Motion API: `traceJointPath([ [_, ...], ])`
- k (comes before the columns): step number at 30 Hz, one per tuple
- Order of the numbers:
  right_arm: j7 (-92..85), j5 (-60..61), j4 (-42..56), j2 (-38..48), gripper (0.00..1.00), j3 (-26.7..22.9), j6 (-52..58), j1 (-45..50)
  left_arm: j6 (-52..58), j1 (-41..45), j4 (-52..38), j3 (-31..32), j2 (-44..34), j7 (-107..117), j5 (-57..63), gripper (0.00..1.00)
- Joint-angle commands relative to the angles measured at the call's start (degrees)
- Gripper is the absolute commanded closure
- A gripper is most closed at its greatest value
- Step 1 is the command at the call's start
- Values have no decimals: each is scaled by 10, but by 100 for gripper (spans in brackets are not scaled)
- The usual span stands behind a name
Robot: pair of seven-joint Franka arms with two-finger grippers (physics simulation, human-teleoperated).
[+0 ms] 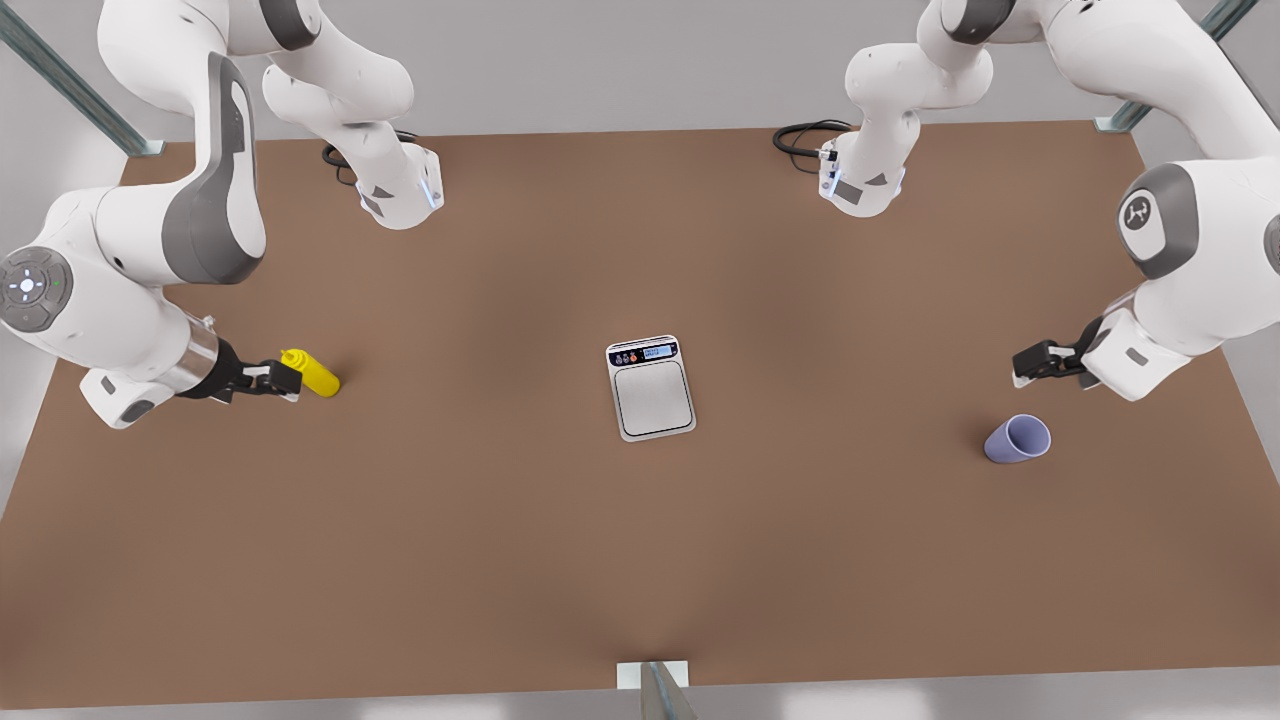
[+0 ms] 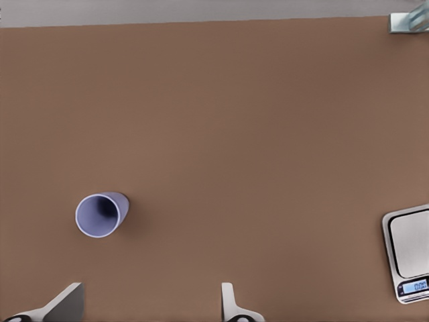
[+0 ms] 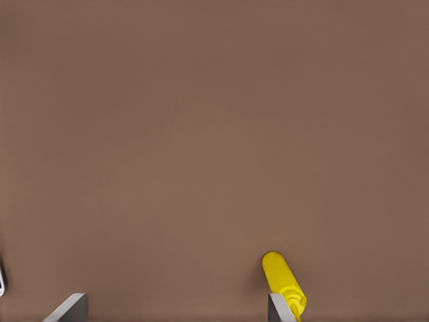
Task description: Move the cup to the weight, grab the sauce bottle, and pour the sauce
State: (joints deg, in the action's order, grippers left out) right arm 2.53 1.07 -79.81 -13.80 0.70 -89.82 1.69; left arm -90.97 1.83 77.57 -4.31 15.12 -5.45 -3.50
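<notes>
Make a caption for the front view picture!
Two arms wait: cup and sauce bottle sit apart from the weight.

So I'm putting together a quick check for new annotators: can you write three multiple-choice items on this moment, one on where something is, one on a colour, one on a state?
1. Where does the weight sit on the table?
A. near the middle
B. at the front view's left edge
C. under the cup

2. What colour is the sauce bottle?
A. red
B. yellow
C. green

3. How is the cup placed?
A. upside down on the weight
B. held up in a gripper
C. standing on the table, mouth up, empty

Answers:
1 A: the weight lies mid-table, between both arms.
2 B: the bottle is bright yellow, next to the right gripper at the front view's left.
3 C: the left wrist view looks down into its open, empty mouth, and the open left gripper is apart from it at the front view's right.
</notes>
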Motion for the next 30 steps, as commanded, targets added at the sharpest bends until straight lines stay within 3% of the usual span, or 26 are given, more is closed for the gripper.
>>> traceJointPath([
  [1, -1, 0, 0, 0, 0, -1, 0, 0, 0, 0, 1, 0, 0, 0, -3, 0],
  [5, -52, 0, -11, 1, 0, 0, -1, -6, -31, 0, 25, -4, 12, -1, 3, 0],
  [9, -406, 14, -58, 7, 0, -2, -2, -87, -91, -1, 35, -9, 61, 0, 2, 0],
  [13, -723, 133, -159, -1, 0, -3, -18, -222, -154, -1, 90, -14, 83, -16, 2, 0],
  [15, -930, 219, -217, -27, 0, -3, -4, -289, -200, -1, 122, -23, 88, -21, 2, 0],
  [18, -1084, 291, -246, -100, 0, -3, 42, -347, -200, -8, 127, -53, 96, -21, -3, 0],
  [27, -1376, 304, -275, -213, 0, -3, 12, -434, -290, -12, 176, -62, 142, -37, -20, 0],
  [30, -1392, 366, -296, -230, 0, -4, 0, -454, -301, -12, 177, -66, 161, -41, -20, 0],
])
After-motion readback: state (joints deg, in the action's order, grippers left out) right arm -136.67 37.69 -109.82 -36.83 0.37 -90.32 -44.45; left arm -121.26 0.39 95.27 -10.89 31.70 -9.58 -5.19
